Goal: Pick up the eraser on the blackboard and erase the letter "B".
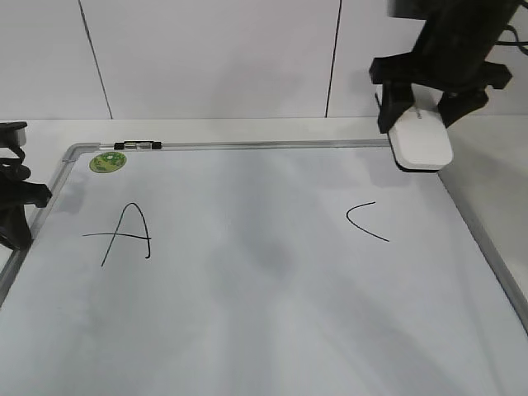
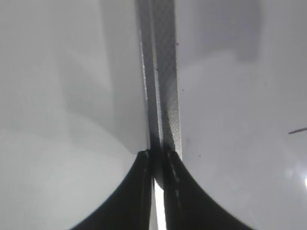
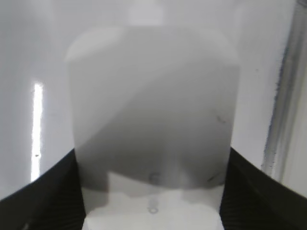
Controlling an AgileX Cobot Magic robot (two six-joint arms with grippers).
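The blackboard (image 1: 264,313) is a white board with a grey frame lying flat. A black "A" (image 1: 128,233) is at its left and a black "C" (image 1: 365,221) at its right. No letter "B" shows; the board between them is blank. My right gripper (image 1: 422,114) is shut on the white eraser (image 1: 421,142) at the board's far right corner. In the right wrist view the eraser (image 3: 152,110) fills the space between the fingers (image 3: 152,196). My left gripper (image 1: 12,216) is shut and empty over the board's left frame (image 2: 165,86), as the left wrist view (image 2: 157,160) shows.
A round green sticker (image 1: 106,162) sits in the board's far left corner. A small black and silver piece (image 1: 138,146) lies on the far frame. A white wall stands right behind the board. The table continues to the right of the board (image 1: 495,165).
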